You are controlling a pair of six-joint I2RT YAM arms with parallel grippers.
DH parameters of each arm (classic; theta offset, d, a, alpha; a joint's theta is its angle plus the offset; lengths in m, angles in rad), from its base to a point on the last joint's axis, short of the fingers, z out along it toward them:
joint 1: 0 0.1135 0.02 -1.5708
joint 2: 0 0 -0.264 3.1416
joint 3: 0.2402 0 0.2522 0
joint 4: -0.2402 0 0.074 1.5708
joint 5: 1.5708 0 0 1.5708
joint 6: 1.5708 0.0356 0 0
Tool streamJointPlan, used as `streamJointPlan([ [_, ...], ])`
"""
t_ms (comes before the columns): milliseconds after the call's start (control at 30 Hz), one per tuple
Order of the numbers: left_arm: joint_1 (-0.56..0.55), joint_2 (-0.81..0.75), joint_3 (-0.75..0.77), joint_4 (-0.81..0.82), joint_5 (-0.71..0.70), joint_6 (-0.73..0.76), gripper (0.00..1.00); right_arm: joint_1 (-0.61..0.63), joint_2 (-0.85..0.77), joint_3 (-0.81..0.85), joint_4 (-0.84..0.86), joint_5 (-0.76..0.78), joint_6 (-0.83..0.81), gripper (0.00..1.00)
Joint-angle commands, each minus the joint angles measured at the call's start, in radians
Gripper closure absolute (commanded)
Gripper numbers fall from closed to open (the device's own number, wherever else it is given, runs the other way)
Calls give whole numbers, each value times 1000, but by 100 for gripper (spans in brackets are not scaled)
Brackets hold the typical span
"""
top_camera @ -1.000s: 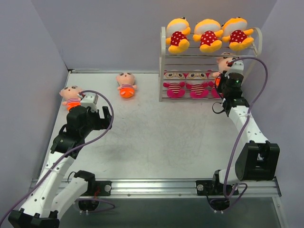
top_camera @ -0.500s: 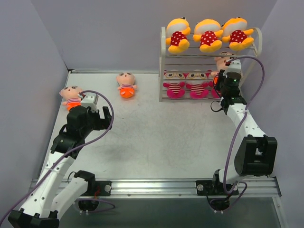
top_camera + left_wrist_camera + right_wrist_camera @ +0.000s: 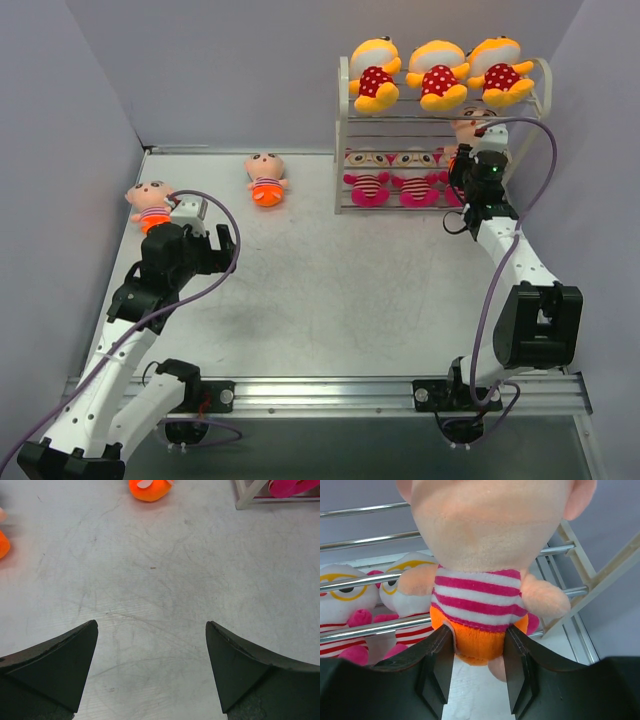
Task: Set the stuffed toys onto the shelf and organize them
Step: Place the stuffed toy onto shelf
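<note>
Now | right tool [image 3: 480, 634] astride peach doll [image 3: 485, 540] at shelf [image 3: 370, 540] — grip unclear | left tool [image 3: 150, 624] released

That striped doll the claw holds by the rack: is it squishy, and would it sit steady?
Probably soft: the doll's fuzzy bottom looks pinched in between the right gripper's fingers. Its head is far wider than its body, so it may topple on the shelf's thin rods.

A fixed camera high above the near edge looks down the scuffed grey tabletop [image 3: 330, 290] to the white three-tier wire rack [image 3: 342, 130], whose foot shows far beyond the left wrist camera's black fingers [image 3: 55, 665] and whose rods fill the close right wrist view just past its fingers [image 3: 437, 667].
</note>
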Motion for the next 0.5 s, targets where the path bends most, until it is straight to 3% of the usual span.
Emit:
streamJointPlan([
  [0,-4,-5,-1,13,2,19,3,-5,20,53,67,14,1,59],
  [233,-4,-4,-2,13,1,19,3,-5,39,73,67,19,1,58],
  [467,-4,-2,-1,13,2,19,3,-6,49,86,65,17,1,51],
])
